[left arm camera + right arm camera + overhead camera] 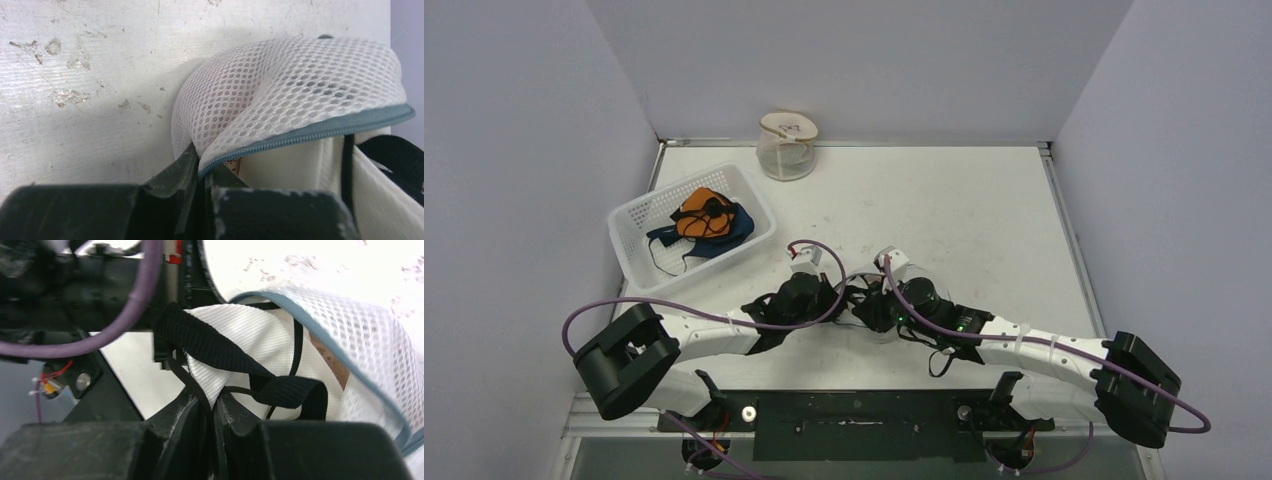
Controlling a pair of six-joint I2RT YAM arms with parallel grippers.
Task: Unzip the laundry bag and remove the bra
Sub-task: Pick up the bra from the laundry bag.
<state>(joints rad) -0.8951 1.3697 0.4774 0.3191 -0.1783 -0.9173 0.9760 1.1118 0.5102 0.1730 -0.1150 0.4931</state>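
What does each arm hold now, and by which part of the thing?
The left gripper, jaws shut, pinches the laundry bag at its grey zipper edge. The right gripper pinches the bra at its white fabric beside the black strap.

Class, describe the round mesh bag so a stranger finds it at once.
Go to the far edge of the white table. Right of the white plastic basket stands a round mesh bag. It is see-through, with a tan lid.

The laundry bag (pixel 280 85) is white honeycomb mesh edged by a grey-blue zipper (pixel 320 131). The bra (pixel 260 335) is white and ribbed, with black straps (pixel 215 345). The basket (pixel 636 218) is white lattice, holding orange and blue cloth (pixel 709 225).
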